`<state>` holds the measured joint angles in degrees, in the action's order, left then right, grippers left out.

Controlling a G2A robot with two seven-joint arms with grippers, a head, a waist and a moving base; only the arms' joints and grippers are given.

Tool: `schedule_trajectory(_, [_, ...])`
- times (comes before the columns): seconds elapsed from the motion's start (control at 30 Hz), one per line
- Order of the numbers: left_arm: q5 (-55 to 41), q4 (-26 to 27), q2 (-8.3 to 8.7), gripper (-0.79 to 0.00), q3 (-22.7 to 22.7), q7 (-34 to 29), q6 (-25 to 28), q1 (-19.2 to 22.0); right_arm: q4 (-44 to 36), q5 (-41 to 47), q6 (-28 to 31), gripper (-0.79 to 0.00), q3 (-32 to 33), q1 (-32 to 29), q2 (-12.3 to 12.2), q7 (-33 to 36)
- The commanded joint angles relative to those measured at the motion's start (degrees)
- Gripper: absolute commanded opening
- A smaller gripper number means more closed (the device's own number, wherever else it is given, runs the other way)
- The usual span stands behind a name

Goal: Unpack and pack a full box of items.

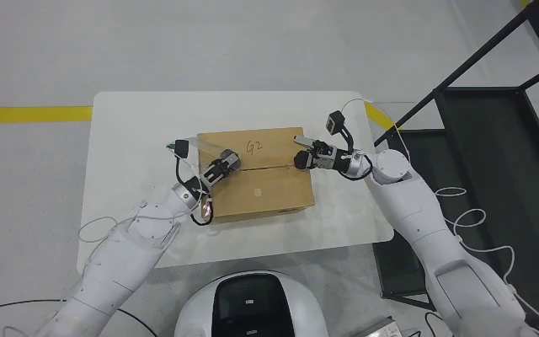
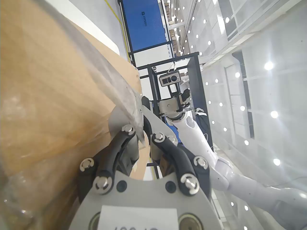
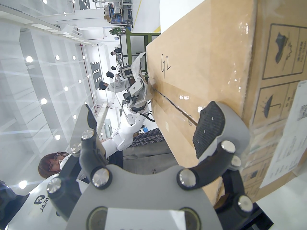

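A closed cardboard box (image 1: 257, 181) marked with handwriting lies in the middle of the white table (image 1: 126, 126). At the box's left end my left gripper (image 1: 221, 166) is shut on a strip of clear tape (image 2: 115, 82) that is peeled up from the centre seam. In the left wrist view the left gripper (image 2: 142, 130) pinches that strip beside the box (image 2: 48, 84). My right gripper (image 1: 301, 158) is at the right end of the seam, open. One pad (image 3: 209, 128) rests on the box top (image 3: 203, 56); the other finger is in the air. The lifted tape (image 3: 140, 65) shows far off.
A dark metal rack (image 1: 480, 126) stands right of the table, close to my right arm. A white paper label (image 3: 287, 132) is stuck on the box's side. Bare table surface lies around the box on every side.
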<state>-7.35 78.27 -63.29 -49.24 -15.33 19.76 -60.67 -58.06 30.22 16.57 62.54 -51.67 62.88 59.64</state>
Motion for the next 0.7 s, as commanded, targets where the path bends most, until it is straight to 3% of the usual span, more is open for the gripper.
schedule_trajectory(0.0, [2.3, -0.2, -0.27, -0.785, 0.4, 0.9, 0.1, 0.0, 0.0, 0.0, 0.0, 0.000, 0.0, 0.0, 0.0, 0.0])
schedule_trajectory(0.07, [3.8, -0.4, -0.55, -0.763, 0.7, 1.7, 0.1, 0.0, 0.0, 0.0, 0.0, 0.000, 0.0, 0.0, 0.0, 0.0])
schedule_trajectory(0.1, [4.5, -0.5, -0.69, -0.456, 0.8, 2.0, 0.3, 0.0, 0.0, 0.0, 0.0, 0.000, 0.0, 0.0, 0.0, 0.0])
schedule_trajectory(0.13, [4.9, -0.6, -0.83, 0.000, 0.9, 2.3, 0.4, 0.0, 0.0, 0.0, 0.0, 0.000, 0.0, 0.0, 0.0, 0.0])
schedule_trajectory(0.43, [4.0, 1.0, -1.36, 0.000, -0.5, 0.8, 4.7, -1.1, -0.4, 0.3, -0.1, 0.000, 0.1, -0.3, 0.0, -0.6])
schedule_trajectory(0.67, [4.5, 3.1, -1.72, 0.000, -0.4, -3.5, 10.5, -1.3, -4.5, 3.8, -0.8, 0.000, 4.3, -2.8, -1.0, 2.3])
